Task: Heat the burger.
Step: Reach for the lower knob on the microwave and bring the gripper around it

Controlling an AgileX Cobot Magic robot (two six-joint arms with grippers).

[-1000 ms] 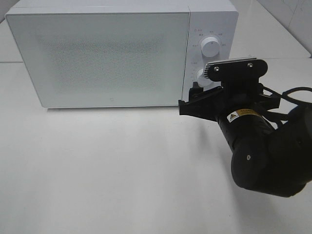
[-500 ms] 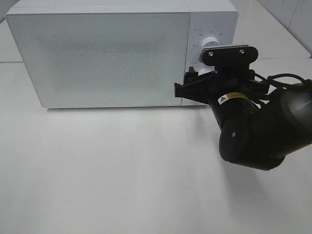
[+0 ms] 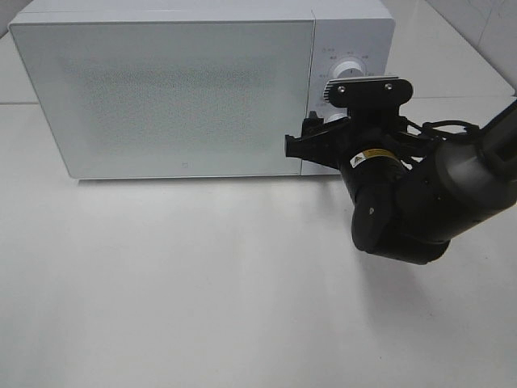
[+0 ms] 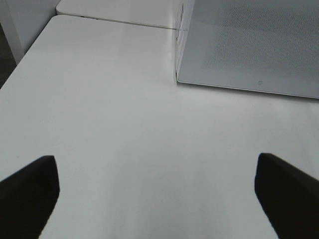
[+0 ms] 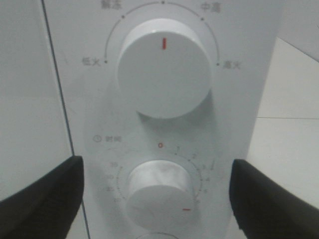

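Observation:
The burger is out of view; the white microwave [image 3: 161, 97] has its door shut and nothing shows through it. My right gripper [image 3: 329, 129] is up against the control panel at the microwave's right end. In the right wrist view the right gripper [image 5: 157, 169] stands open, its dark fingers [image 5: 45, 194] on either side of the lower timer knob [image 5: 158, 191] and apart from it. The upper power knob [image 5: 164, 67] has its red mark pointing straight up. My left gripper [image 4: 157, 174] hangs open over bare table, holding nothing.
The white table [image 3: 202, 275] stretches in front of the microwave. The microwave's front left corner [image 4: 178, 79] lies ahead of the left gripper. The right arm's bulky black body [image 3: 404, 202] stands over the table's right side.
The right arm has moved forward and slightly left, bringing its gripper closer to the control panel. The left gripper's state is unchanged.

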